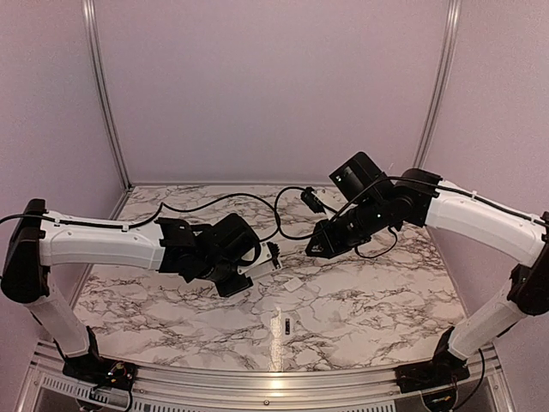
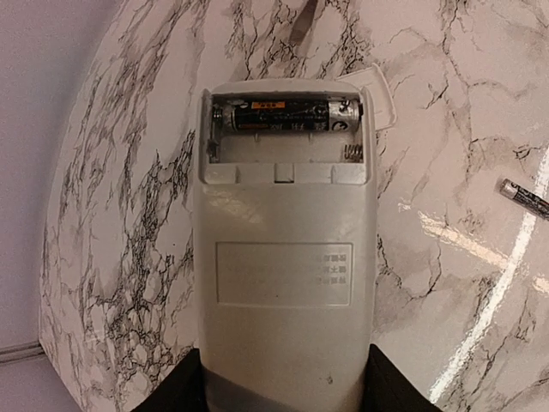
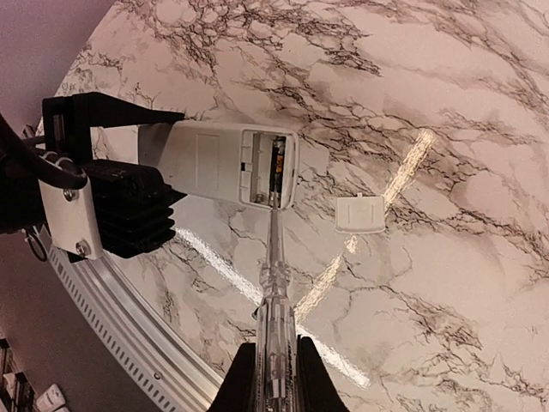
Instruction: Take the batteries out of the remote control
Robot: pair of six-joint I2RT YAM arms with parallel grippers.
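Note:
My left gripper (image 2: 287,382) is shut on the white remote control (image 2: 287,283), with a dark finger on each side of its lower end. The remote's back faces up and its compartment is uncovered. One dark battery (image 2: 283,116) lies in the far slot; the near slot shows only its spring. A second battery (image 2: 525,197) lies loose on the table (image 1: 369,318), also visible from above (image 1: 287,325). My right gripper (image 3: 276,369) is shut on a long clear rod (image 3: 274,283), whose tip is still clear of the compartment.
The small white cover piece (image 3: 360,213) lies flat on the marble just beyond the remote's open end (image 1: 293,283). A black cable (image 1: 257,202) loops across the back of the table. A metal rail (image 1: 274,378) runs along the near edge.

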